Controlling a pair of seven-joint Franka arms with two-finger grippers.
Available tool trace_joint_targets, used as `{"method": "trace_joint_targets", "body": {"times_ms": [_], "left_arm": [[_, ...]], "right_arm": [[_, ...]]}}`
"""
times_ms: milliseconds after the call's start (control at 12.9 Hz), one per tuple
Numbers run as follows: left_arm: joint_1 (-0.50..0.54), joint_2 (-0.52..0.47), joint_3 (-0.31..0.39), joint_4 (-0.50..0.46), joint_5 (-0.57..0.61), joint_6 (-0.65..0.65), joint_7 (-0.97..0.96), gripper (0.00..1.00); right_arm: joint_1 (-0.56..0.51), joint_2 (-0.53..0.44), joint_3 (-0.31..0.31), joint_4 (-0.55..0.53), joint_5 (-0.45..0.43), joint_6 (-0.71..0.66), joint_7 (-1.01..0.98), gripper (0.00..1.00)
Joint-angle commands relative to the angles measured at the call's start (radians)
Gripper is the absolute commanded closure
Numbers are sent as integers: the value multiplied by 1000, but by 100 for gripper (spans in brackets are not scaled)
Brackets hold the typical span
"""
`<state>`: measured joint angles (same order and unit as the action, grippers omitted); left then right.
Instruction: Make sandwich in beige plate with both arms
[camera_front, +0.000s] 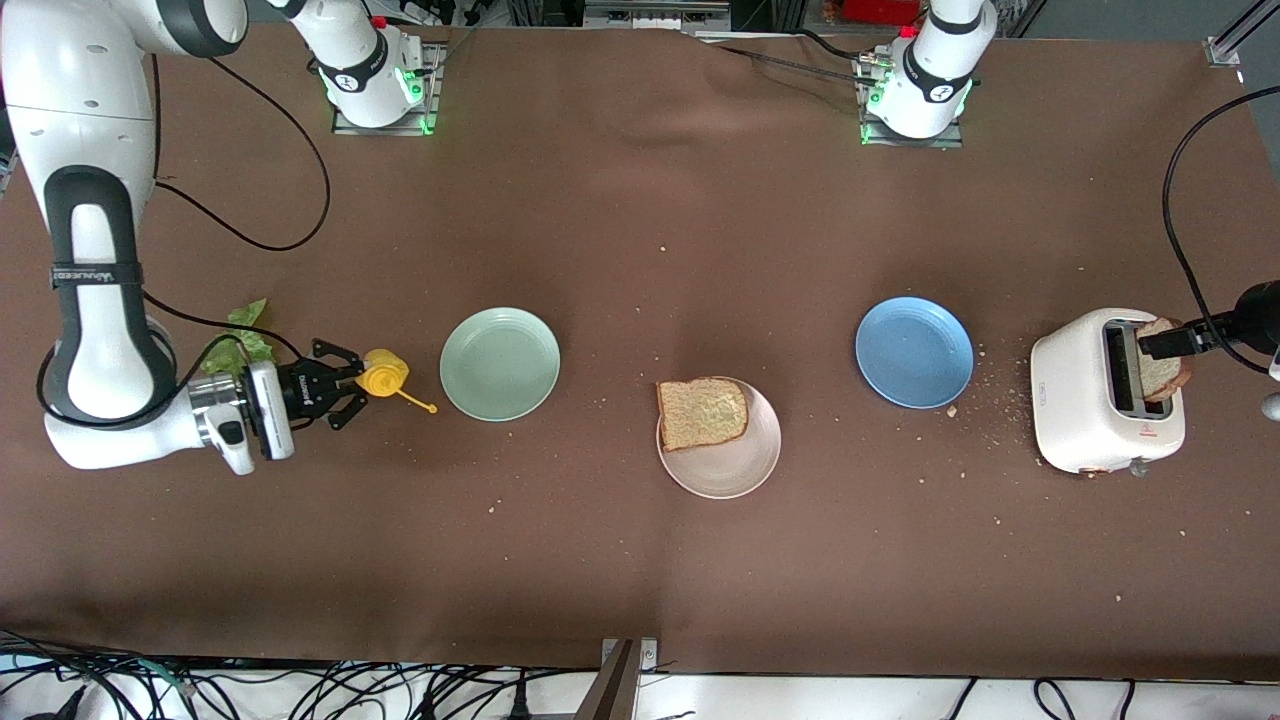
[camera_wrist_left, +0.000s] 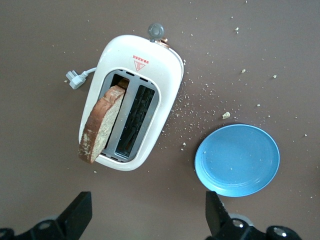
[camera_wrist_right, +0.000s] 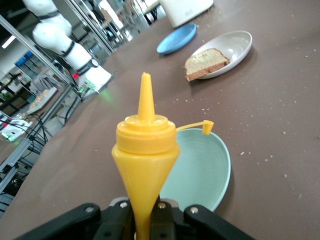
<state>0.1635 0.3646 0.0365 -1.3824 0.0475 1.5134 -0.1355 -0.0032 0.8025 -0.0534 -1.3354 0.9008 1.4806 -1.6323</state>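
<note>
Take the beige plate (camera_front: 735, 470) as your landmark: it sits on the brown surface (camera_front: 620, 220) nearest the front camera of the three plates, with one bread slice (camera_front: 703, 412) lying on its rim side toward the robot bases. You have open surface all around it, scattered with crumbs.

Toward the right arm's end from that plate lies the mint-green plate (camera_front: 500, 363), bare. Just beside it, the right pincer (camera_front: 345, 392) is clamped on a yellow squeeze bottle (camera_front: 383, 373), nozzle uncapped, its cap dangling on a strap. A lettuce leaf (camera_front: 238, 343) is partly hidden by that arm.

Toward the left arm's end from the beige plate lies the blue plate (camera_front: 914, 352), bare, then the white toaster (camera_front: 1100, 420) with a second bread slice (camera_wrist_left: 100, 126) leaning out of one slot. The left pincer (camera_wrist_left: 149, 214) hangs over the toaster, fingers apart, its arm cut off at the front view's edge.
</note>
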Motion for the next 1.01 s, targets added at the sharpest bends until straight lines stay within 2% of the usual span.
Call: {"method": "trace_joint_targets", "body": {"times_ms": [0, 233, 544, 699, 932], "left_arm": [[11, -1, -7, 11, 26, -4, -1, 0], [21, -1, -7, 11, 31, 1, 1, 0], [28, -1, -7, 11, 31, 1, 0, 0], [28, -1, -7, 11, 31, 1, -1, 0], [28, -1, -7, 11, 31, 1, -1, 0]], "right_arm": [[106, 4, -11, 76, -46, 62, 185, 99], [205, -28, -13, 120, -103, 133, 348, 100], [408, -62, -17, 180, -374, 269, 562, 100], [529, -63, -17, 182, -521, 344, 748, 100], [682, -52, -14, 180, -815, 394, 912, 100]]}}
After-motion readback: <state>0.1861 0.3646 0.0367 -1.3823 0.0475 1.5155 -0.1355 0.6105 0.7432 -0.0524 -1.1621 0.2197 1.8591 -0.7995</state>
